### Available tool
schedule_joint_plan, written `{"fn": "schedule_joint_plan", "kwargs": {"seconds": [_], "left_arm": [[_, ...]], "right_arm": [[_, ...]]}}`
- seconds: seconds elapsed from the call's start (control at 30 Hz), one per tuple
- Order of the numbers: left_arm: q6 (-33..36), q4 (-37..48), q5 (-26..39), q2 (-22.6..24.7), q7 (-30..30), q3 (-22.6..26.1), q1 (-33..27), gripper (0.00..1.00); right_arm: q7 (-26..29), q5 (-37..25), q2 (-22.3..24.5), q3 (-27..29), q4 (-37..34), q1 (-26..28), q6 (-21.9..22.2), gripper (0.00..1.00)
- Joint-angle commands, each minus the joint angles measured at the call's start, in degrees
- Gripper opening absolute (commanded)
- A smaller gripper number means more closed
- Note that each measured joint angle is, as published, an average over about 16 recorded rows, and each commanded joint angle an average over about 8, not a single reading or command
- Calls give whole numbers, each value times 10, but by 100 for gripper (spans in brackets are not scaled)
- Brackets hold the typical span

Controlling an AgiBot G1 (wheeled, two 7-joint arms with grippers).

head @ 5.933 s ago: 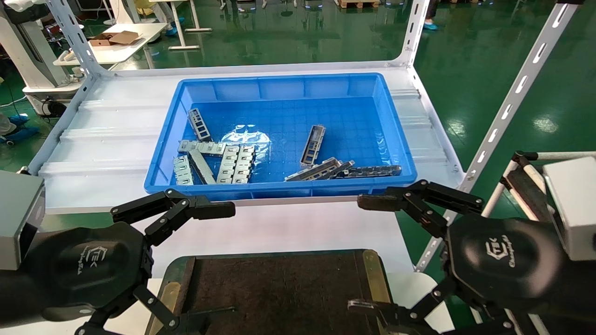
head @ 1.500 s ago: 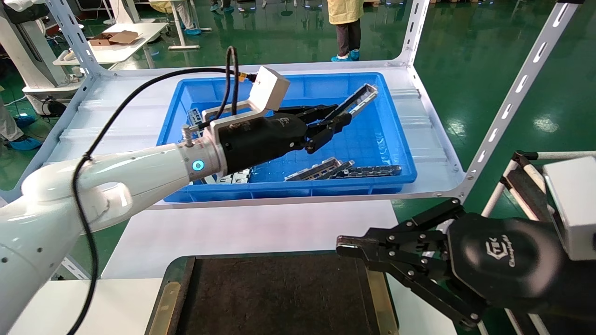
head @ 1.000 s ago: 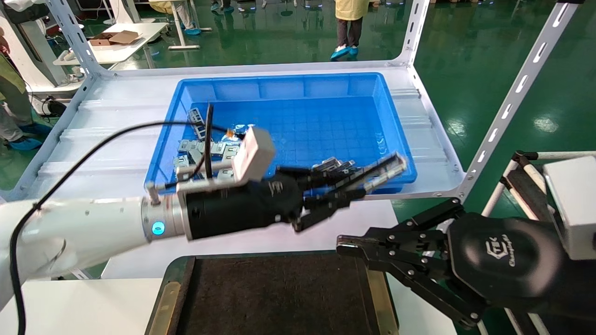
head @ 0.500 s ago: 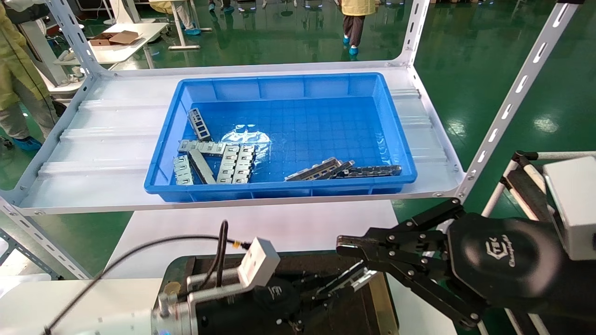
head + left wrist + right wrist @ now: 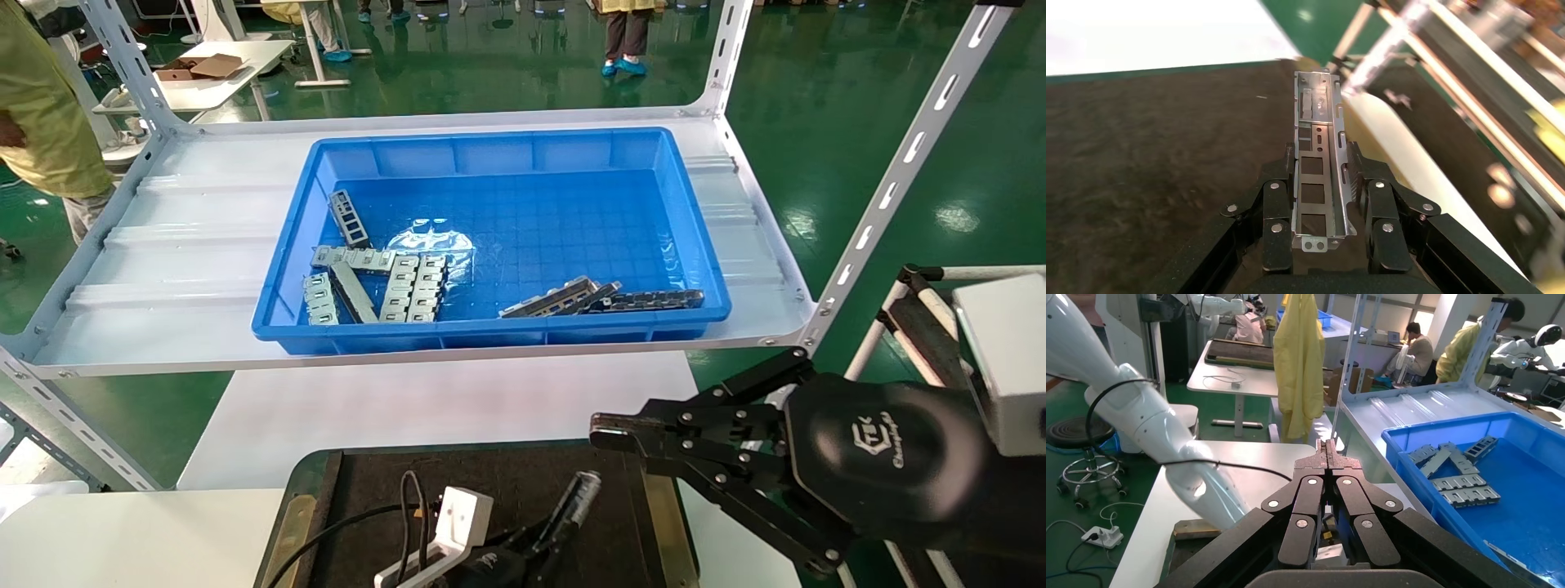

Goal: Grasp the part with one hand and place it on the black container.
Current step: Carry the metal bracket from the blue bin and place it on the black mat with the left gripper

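My left gripper (image 5: 535, 549) is low over the black container (image 5: 654, 490) at the near edge of the head view, below its white camera box (image 5: 462, 516). It is shut on the part (image 5: 578, 498), a grey ladder-cut channel strip that sticks forward and up out of the fingers. In the left wrist view the part (image 5: 1318, 159) lies lengthwise between the two fingers (image 5: 1275, 202), just above the dark tray floor (image 5: 1138, 153). My right gripper (image 5: 609, 429) is shut and empty, hovering over the tray's right rim; it also shows in the right wrist view (image 5: 1327, 447).
A blue bin (image 5: 695, 245) stands on the white shelf (image 5: 163, 269) beyond the tray, holding more channel strips (image 5: 564, 296) and silver tabbed plates (image 5: 413, 286). Slotted shelf uprights (image 5: 891, 188) rise at the right. People stand in the background.
My left gripper has carried the part from above the blue bin, toward me and down, to just over the tray floor. The right gripper, open at first, has closed and has held still since.
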Motion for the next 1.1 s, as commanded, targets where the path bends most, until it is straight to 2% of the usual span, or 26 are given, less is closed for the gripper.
{"fn": "schedule_joint_plan", "kwargs": {"seconds": [0.03, 0.27, 0.43, 0.6, 0.83, 1.1], "left_arm": [[-43, 0, -2, 20, 1, -8, 12, 0], [-126, 22, 14, 86, 3, -61, 36, 0], [-154, 48, 39, 126, 3, -96, 47, 0], [-168, 62, 64, 146, -3, -119, 57, 0], [-187, 67, 90, 153, -30, -120, 62, 0], [-217, 75, 113, 155, -80, -92, 57, 0]], "right_arm": [[0, 0, 0, 0, 0, 0, 0, 0], [0, 0, 0, 0, 0, 0, 0, 0], [0, 0, 0, 0, 0, 0, 0, 0], [0, 0, 0, 0, 0, 0, 0, 0], [0, 0, 0, 0, 0, 0, 0, 0], [0, 0, 0, 0, 0, 0, 0, 0]]}}
